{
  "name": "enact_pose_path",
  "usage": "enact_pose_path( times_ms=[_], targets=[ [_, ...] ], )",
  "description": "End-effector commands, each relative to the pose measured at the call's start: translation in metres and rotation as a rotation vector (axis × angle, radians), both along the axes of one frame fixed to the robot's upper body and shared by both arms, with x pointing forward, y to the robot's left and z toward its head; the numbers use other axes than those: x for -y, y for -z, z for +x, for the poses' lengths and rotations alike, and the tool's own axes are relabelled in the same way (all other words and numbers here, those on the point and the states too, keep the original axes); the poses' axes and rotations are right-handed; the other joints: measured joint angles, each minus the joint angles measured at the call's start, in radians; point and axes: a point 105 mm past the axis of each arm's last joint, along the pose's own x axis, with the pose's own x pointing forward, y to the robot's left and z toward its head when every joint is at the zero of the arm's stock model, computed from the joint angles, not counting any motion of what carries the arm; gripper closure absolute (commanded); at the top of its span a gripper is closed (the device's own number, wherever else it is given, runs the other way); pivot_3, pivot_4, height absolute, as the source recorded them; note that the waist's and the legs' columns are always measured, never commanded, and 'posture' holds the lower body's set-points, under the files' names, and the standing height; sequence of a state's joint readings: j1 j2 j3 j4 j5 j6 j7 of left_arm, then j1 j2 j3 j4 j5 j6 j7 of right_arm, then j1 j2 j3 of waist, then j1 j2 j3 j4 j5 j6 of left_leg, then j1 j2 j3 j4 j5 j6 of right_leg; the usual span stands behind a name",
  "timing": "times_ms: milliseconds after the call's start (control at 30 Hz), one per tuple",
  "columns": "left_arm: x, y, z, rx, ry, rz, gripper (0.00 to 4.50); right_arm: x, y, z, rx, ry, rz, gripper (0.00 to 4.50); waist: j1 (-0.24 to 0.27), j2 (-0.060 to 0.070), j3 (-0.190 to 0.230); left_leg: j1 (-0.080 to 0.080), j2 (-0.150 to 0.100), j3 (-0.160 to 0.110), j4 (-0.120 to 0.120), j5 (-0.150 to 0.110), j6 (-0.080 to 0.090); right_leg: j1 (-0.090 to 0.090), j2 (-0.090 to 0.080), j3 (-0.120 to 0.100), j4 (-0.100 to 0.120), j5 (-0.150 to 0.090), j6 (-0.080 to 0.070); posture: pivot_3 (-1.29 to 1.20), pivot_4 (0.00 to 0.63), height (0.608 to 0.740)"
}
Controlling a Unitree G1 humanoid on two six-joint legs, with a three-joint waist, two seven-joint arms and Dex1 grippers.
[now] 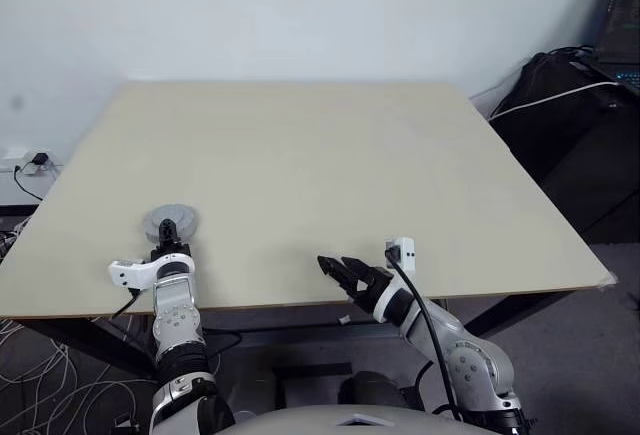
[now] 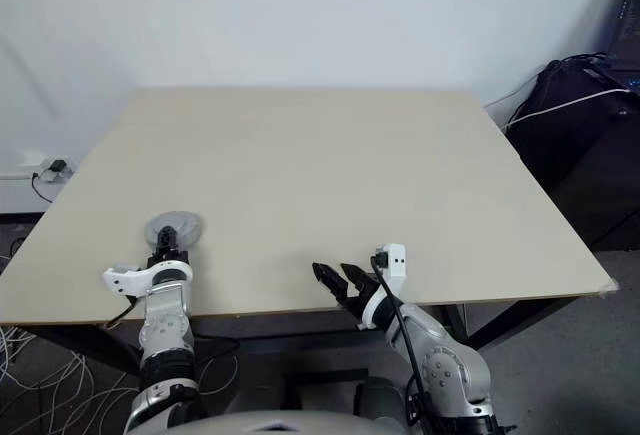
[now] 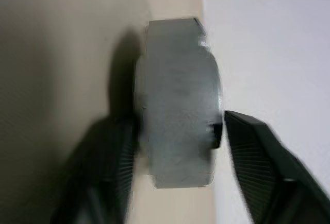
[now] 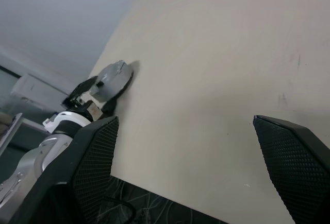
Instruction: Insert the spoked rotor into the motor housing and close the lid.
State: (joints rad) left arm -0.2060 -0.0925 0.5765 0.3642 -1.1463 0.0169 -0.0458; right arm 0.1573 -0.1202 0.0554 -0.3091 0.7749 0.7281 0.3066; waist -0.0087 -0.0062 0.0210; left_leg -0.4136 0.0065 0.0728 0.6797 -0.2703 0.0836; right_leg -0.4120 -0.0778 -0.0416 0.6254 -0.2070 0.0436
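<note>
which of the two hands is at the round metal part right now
The left hand: its fingers straddle the silver round part near the table's left front edge. The right hand hangs open, apart from it.

A round, silver-grey metal assembly [image 1: 171, 222] lies flat on the pale bench [image 1: 330, 175], near its front edge on the robot's left side. From above it reads as one disc-shaped piece with a closed grey top; whether this is the motor housing with its lid on cannot be told, and no copper winding or spoked cut-outs are visible. Seen from the side, it is a thick, squat cylinder with a dull brushed wall and a small notch at one corner of its rim.
</note>
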Motion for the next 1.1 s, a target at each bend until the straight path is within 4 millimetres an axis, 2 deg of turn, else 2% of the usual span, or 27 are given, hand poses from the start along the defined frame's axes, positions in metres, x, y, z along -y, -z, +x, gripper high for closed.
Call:
enact_pose_path(
  times_ms=[33, 67, 167, 433, 533, 633, 700, 833, 967, 1100],
  targets=[
    [0.021, 0.008, -0.006, -0.031, 0.054, -0.026, 0.19, -0.002, -0.014, 0.004, 0.056, -0.007, 0.011, 0.00, -0.001, 0.003, -0.002, 0.000, 0.000, 0.000, 0.000, 0.000, 0.000, 0.000, 0.000, 0.000, 0.000, 0.000, 0.000, 0.00, 0.000, 0.740],
    [0.024, 0.010, -0.010, -0.043, 0.070, -0.021, 0.06, -0.002, -0.013, 0.004, 0.054, -0.007, 0.011, 0.00, -0.002, 0.005, -0.003, 0.000, 0.000, 0.000, 0.000, 0.000, 0.000, 0.000, -0.001, 0.000, 0.000, 0.000, 0.000, 0.00, 0.000, 0.740],
    [0.030, 0.014, -0.019, -0.074, 0.095, -0.021, 0.06, -0.002, -0.012, 0.004, 0.049, -0.007, 0.009, 0.00, -0.003, 0.007, -0.005, 0.001, 0.000, 0.000, 0.000, -0.001, 0.000, 0.000, -0.001, 0.001, 0.000, 0.000, 0.000, 0.00, 0.000, 0.740],
    [0.047, 0.024, -0.061, -0.179, 0.193, -0.029, 0.06, -0.002, -0.011, 0.005, 0.040, -0.013, 0.012, 0.00, -0.011, 0.010, -0.007, 0.001, 0.001, 0.001, -0.001, -0.003, 0.000, -0.001, -0.002, 0.003, -0.001, -0.001, 0.000, 0.00, 0.000, 0.740],
    [0.056, 0.021, -0.073, -0.195, 0.284, 0.018, 0.06, -0.002, -0.011, 0.005, 0.048, -0.008, 0.002, 0.00, -0.012, 0.012, -0.008, 0.002, 0.001, 0.001, -0.001, -0.003, -0.001, -0.001, -0.002, 0.003, -0.001, -0.001, -0.001, 0.00, 0.000, 0.740],
    [0.068, 0.008, -0.074, -0.156, 0.412, 0.146, 0.06, 0.000, -0.012, 0.006, 0.065, 0.010, -0.012, 0.00, -0.008, 0.015, -0.008, 0.001, 0.001, 0.001, -0.001, -0.003, -0.001, -0.001, -0.003, 0.003, -0.001, -0.001, 0.000, 0.00, 0.000, 0.740],
    [0.078, -0.005, -0.072, -0.106, 0.516, 0.300, 0.06, 0.005, -0.013, 0.009, 0.111, 0.044, -0.056, 0.00, -0.004, 0.016, -0.007, 0.001, 0.001, 0.001, -0.001, -0.003, -0.001, -0.001, -0.004, 0.003, -0.001, -0.002, 0.001, 0.00, 0.000, 0.740],
    [0.099, -0.023, -0.064, -0.022, 0.653, 0.658, 0.06, 0.019, -0.012, 0.016, 0.268, 0.128, -0.275, 0.00, 0.000, 0.018, -0.004, -0.001, 0.000, 0.002, -0.001, -0.004, -0.001, -0.003, -0.005, 0.002, -0.001, -0.004, 0.004, 0.00, 0.000, 0.740],
    [0.112, -0.034, -0.057, 0.067, 0.678, 0.956, 0.06, 0.024, -0.011, 0.012, 0.458, 0.139, -0.501, 0.00, -0.004, 0.018, -0.004, -0.001, 0.001, 0.002, -0.003, -0.003, -0.001, -0.005, -0.005, 0.003, -0.001, -0.004, 0.004, 0.00, 0.000, 0.740],
    [0.116, -0.039, -0.054, 0.121, 0.634, 1.281, 0.06, 0.034, -0.007, 0.006, 0.512, 0.189, -0.552, 0.00, -0.001, 0.018, -0.004, 0.000, 0.001, 0.003, -0.011, -0.002, -0.003, -0.007, -0.004, 0.004, -0.001, -0.003, -0.004, 0.00, 0.000, 0.740]
  ],
)
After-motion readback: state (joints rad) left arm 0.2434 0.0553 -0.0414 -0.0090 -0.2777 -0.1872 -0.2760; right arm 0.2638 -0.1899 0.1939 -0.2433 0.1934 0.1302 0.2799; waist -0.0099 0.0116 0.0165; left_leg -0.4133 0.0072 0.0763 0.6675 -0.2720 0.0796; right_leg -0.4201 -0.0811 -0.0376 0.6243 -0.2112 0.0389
